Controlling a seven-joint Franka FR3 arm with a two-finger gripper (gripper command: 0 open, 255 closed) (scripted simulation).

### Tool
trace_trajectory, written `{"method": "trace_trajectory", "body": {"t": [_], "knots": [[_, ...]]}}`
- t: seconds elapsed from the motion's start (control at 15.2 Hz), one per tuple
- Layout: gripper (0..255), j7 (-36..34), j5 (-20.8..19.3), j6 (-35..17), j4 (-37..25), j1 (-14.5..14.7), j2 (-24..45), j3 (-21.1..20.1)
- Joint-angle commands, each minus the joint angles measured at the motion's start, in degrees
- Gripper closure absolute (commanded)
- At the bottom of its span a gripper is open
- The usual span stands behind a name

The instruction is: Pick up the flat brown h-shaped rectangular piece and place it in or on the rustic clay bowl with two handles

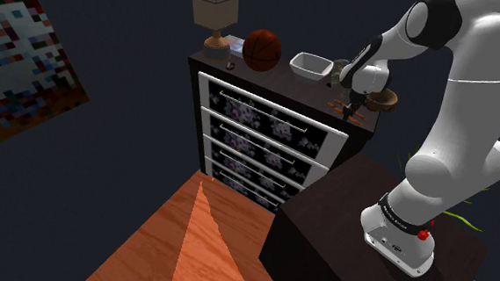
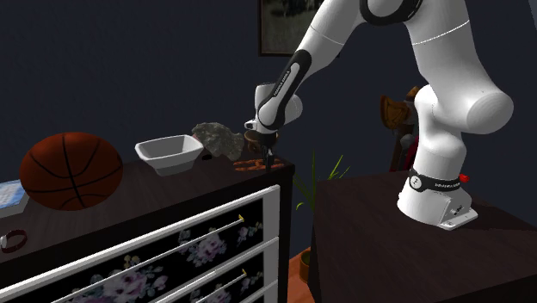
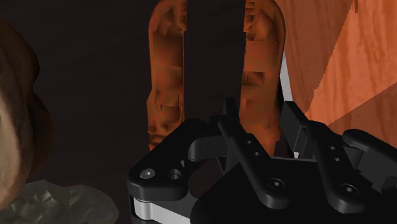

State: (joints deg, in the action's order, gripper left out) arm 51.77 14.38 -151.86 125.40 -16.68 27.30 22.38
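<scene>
Gripper (image 3: 259, 113) straddles one bar of the H-piece (image 3: 167, 83) at the dresser's (image 3: 95, 63) edge. I cannot tell whether it grips; a nudge could drop the piece.

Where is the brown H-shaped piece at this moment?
The H-shaped piece lies flat on the dresser top, at the shoulder view's right end nearest the stand, under the gripper and beside the brown two-handled bowl.

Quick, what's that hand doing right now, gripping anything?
Hand: sits over one bar of the brown H-shaped piece; whether it grips it cannot be told.
</scene>
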Motion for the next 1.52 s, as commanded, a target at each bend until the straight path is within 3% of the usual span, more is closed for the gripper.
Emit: {"method": "trace_trajectory", "body": {"t": [0.0, 1.45], "knots": [[255, -0.26, -0.41, 0.55, 0.12, 0.29, -0.69, 0.38], [255, -6.46, -10.31, 14.32, -0.59, 5.08, -14.86, 6.54]]}}
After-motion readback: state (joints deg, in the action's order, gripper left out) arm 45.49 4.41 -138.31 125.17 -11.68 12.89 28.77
